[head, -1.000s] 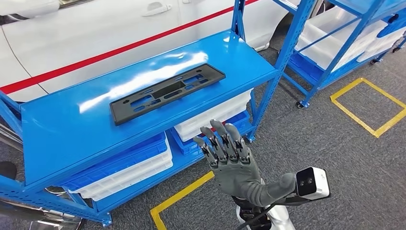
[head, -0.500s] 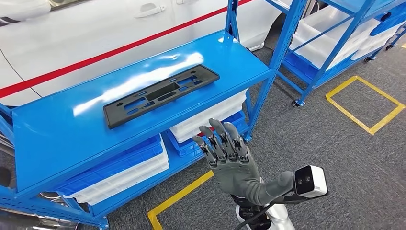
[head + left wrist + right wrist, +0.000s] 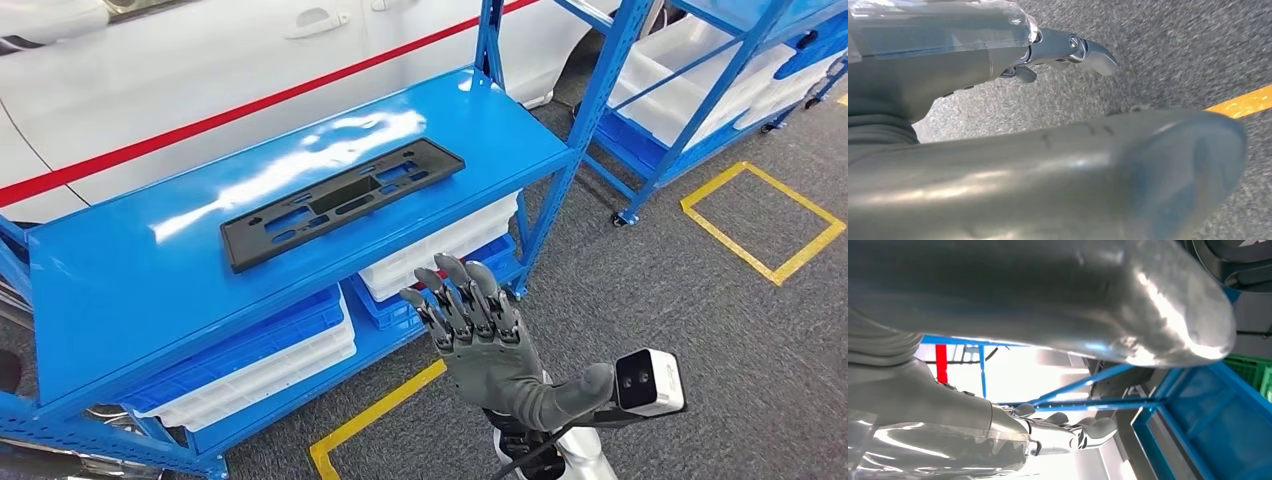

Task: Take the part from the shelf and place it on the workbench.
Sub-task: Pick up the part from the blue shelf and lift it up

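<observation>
— On the top deck of the blue shelf [image 3: 120, 290] lies the part [image 3: 340, 200], a flat black slotted plate, set at a slant and lying flush on the glossy metal, nothing touching it.

— And the hands?

— The right hand [image 3: 475, 330] is raised in front of the shelf's front edge, below and nearer than the part, fingers [image 3: 452, 290] apart and upright, holding nothing. It is well apart from the plate. The left hand [image 3: 998, 165] hangs over grey floor beside a yellow line [image 3: 1243, 102]; it holds nothing that I can see, but whether it is spread or curled I cannot tell.

— So the task is barely begun?

— I judge so: the reach is yet to come, and no workbench is in sight.

— What could spoil it?

— The plate is thin and lies flat on slick paint, so fingers may find no edge to get under and merely push it back toward the white car [image 3: 200, 70] behind. A one-handed hold near one end would likely let the long plate tip and slip. The upright post [image 3: 490, 40] stands close to the part's far end and could catch the hand. White bins [image 3: 440, 245] sit on the level beneath.
</observation>
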{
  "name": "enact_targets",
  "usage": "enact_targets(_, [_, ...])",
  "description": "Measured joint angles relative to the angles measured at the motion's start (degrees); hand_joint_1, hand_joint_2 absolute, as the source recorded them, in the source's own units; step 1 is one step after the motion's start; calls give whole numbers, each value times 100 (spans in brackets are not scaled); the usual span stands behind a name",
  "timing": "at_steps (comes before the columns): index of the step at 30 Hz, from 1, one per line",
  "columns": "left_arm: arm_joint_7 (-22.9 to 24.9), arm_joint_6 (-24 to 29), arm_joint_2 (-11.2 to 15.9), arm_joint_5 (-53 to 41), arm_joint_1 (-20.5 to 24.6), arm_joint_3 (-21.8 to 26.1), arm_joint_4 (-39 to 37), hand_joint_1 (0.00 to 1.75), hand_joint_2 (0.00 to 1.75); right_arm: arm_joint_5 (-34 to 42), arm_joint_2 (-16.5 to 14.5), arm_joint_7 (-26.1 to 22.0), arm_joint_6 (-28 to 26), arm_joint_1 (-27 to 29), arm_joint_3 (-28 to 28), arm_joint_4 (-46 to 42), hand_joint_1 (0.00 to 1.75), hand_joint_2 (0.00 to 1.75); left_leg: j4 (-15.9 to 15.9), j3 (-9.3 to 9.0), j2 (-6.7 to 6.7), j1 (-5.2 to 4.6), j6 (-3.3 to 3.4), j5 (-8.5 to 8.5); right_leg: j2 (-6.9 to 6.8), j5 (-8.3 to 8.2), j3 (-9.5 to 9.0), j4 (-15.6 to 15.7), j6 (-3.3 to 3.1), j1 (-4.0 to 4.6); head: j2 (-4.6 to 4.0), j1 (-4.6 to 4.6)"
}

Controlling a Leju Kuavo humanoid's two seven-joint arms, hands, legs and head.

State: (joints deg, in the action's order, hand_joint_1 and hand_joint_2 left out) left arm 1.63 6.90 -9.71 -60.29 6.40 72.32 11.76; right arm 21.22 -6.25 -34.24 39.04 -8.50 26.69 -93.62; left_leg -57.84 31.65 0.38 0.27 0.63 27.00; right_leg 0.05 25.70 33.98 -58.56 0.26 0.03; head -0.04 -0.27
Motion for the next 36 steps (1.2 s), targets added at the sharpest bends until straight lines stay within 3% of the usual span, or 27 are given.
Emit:
enact_targets(2, [-1,-2,-8,-14,5,0,0,0,0,0,5,15,-21,-3,3,26,0,0,8,-3,9,3,-61,18,15,-5,-6,36,-47,-4,0,-2])
enact_targets(4, [-5,-3,-10,-25,12,0,0,0,0,-2,7,49,-61,-3,10,34,0,0,-169,57,6,8,-111,151,18,-16,-49,88,-108,-32,0,-7])
enact_targets(7, [4,-3,-10,-29,2,0,0,0,0,-6,7,104,-88,15,21,46,0,0,-1186,542,-2,25,-158,637,13,7,-89,106,-178,-28,0,-15])
enact_targets(8, [10,-3,-10,-29,-5,0,0,0,0,-8,8,110,-88,26,23,54,0,0,-1493,712,-2,31,-171,722,17,18,-96,102,-188,-22,0,-15])
enact_targets(9, [17,-3,-10,-30,-11,0,0,0,0,-9,9,109,-87,34,24,61,0,0,-1613,798,-2,34,-180,693,24,33,-105,97,-190,-20,0,-15])
enact_targets(10, [25,-2,-10,-30,-14,0,0,0,0,-8,9,109,-86,39,24,65,0,0,-1511,775,-2,37,-185,553,33,50,-120,90,-185,-20,0,-16])
enact_targets(12, [48,8,-10,-29,-15,0,0,0,0,-7,9,108,-83,41,25,69,0,0,-809,478,-2,45,-173,125,50,103,-164,64,-156,-24,0,-15])
enact_targets(14, [74,23,-10,-25,-7,0,0,0,0,1,7,109,-77,32,25,82,0,0,-218,211,-8,37,-130,-75,57,156,-172,17,-101,-9,0,-13])
enact_targets(19, [69,65,-9,6,-14,3,0,0,0,21,5,92,-38,19,24,137,0,0,-41,104,-19,30,25,-51,51,270,-133,-120,42,-19,0,0])
enact_targets(20, [51,73,-7,18,-11,4,0,0,0,22,5,78,-11,16,21,150,0,0,-16,70,-17,40,54,-46,44,380,-30,-345,70,-24,0,5])
enact_targets(22, [8,91,1,45,-5,4,0,0,0,15,6,31,46,22,7,193,0,0,0,21,-14,41,99,-17,29,654,377,-1074,104,-44,0,15])
enact_targets(23, [-12,99,7,57,-6,5,0,0,0,7,6,6,74,29,-3,220,0,0,-1,3,-14,39,109,3,28,734,597,-1413,113,-50,0,15])
enact_targets(24, [-31,107,13,67,-9,5,0,0,0,-1,6,-15,97,35,-14,246,0,0,-2,-23,-15,37,113,29,28,713,746,-1591,115,-55,0,15])
enact_targets(25, [-49,110,18,73,-12,7,0,0,0,-7,6,-25,114,38,-21,268,0,0,-2,-59,-18,35,108,58,27,580,789,-1557,109,-58,0,15])
enact_targets(26, [-70,114,22,75,-13,8,0,0,0,-10,6,-28,127,37,-26,284,0,0,-2,-108,-23,35,97,94,26,353,719,-1309,93,-60,0,15])
enact_targets(28, [-103,115,27,74,-11,10,0,0,0,-11,5,-27,132,30,-34,302,0,0,3,-196,-31,25,55,173,12,-81,415,-559,41,-43,0,15])
enact_targets(29, [-113,115,30,74,-7,11,0,0,0,-11,5,-27,133,25,-40,306,0,0,5,-224,-34,16,25,210,4,-166,287,-278,13,-27,0,14])
enact_targets(31, [-125,113,37,74,-1,11,0,0,0,-11,5,-28,133,18,-54,317,0,0,28,-255,-27,3,-40,263,5,-110,188,-82,-39,10,0,9])
enact_targets(34, [-169,94,50,72,15,12,0,0,0,-27,3,-70,151,13,-77,315,0,0,-21,-312,-6,10,-122,357,29,-49,80,23,-126,-19,0,3])
enact_targets(36, [-183,76,56,50,20,12,0,0,0,-47,2,-113,166,2,-91,311,0,0,-540,-67,-12,19,-148,568,23,4,-43,78,-186,-28,0,-4])
